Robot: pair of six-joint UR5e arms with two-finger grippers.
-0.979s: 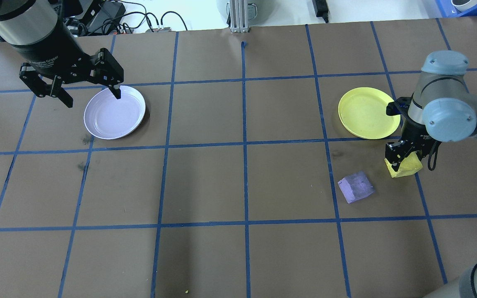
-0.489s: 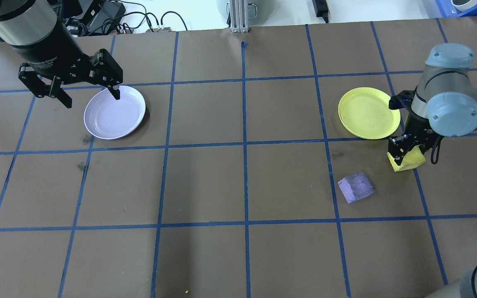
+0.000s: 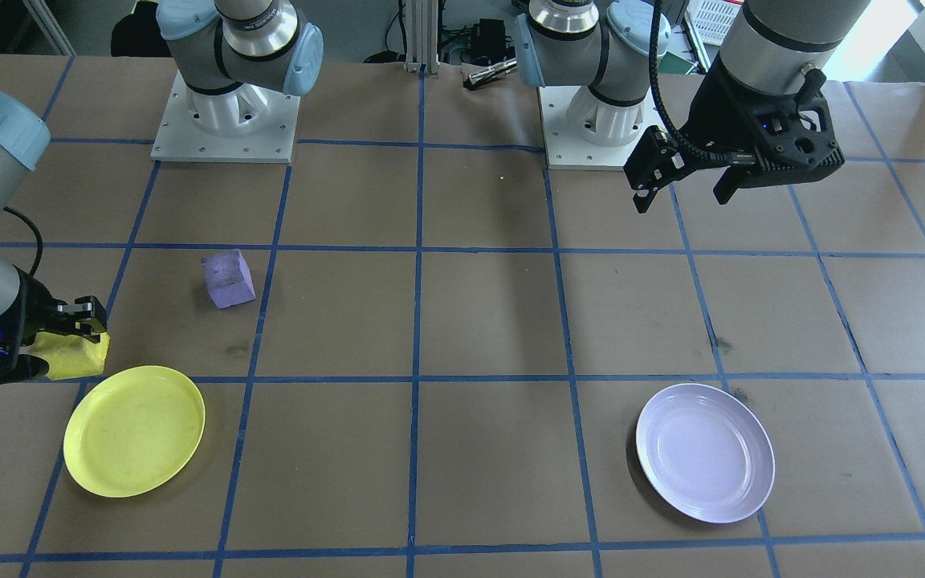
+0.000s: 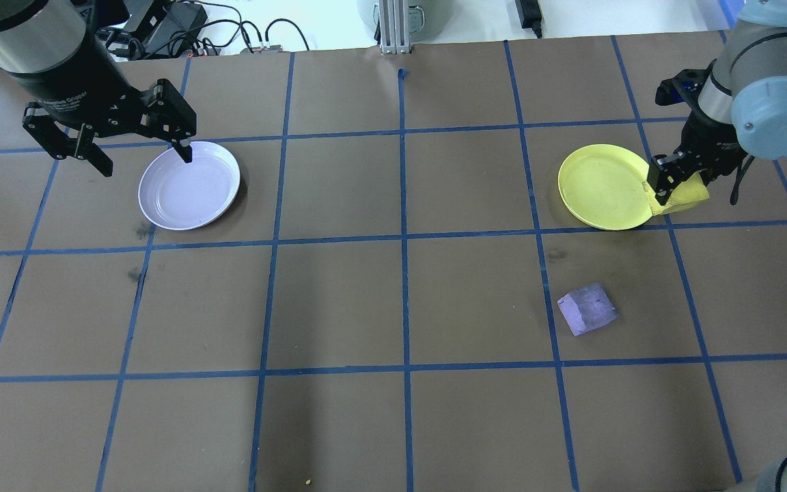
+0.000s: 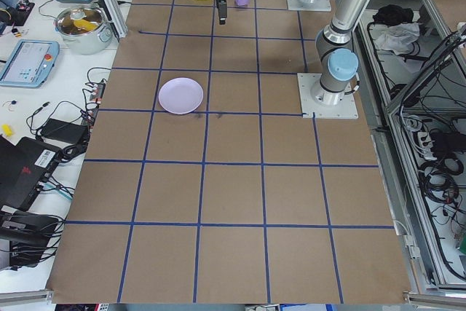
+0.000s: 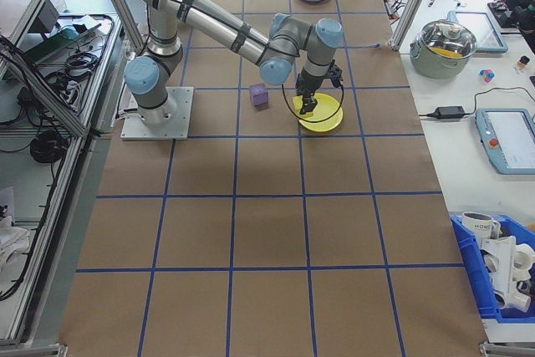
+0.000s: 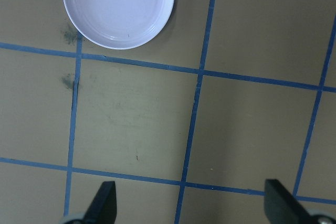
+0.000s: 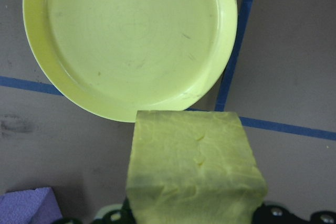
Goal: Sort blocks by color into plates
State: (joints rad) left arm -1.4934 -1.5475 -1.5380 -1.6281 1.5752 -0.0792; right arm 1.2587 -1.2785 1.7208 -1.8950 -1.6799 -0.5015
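While the right pincer (image 4: 670,191) is clamped on the yellow block (image 4: 687,195), the block hangs just beside the yellow plate (image 4: 602,188), at its rim on the robot's right, not over the dish yet; in the right wrist view the cube (image 8: 194,166) sits below the plate's edge with the plate (image 8: 126,40) bare inside. Whether the block overlaps the rim in the overhead view is hard to say, it looks like touching or just outside. Purple block (image 4: 587,309) lies loose on the bench (image 4: 400,307), near the yellow plate but apart from it, well apart from the lavender plate (image 4: 188,195) across the bench. Left pincer (image 4: 141,154) hovers spread wide with nothing between its fingers, one fingertip over the far edge of the lavender plate in the overhead view; left wrist view shows both fingers (image 7: 102,203) far apart over bare bench. Lavender plate has nothing in it. Progress by my read: nothing sorted so far, first block is picked and almost at its plate. Left to do: shift the yellow block over the dish and release, then fetch the purple block and carry it the long way over to the lavender plate, likely a reach or a hand-over since it lies on the right arm's side
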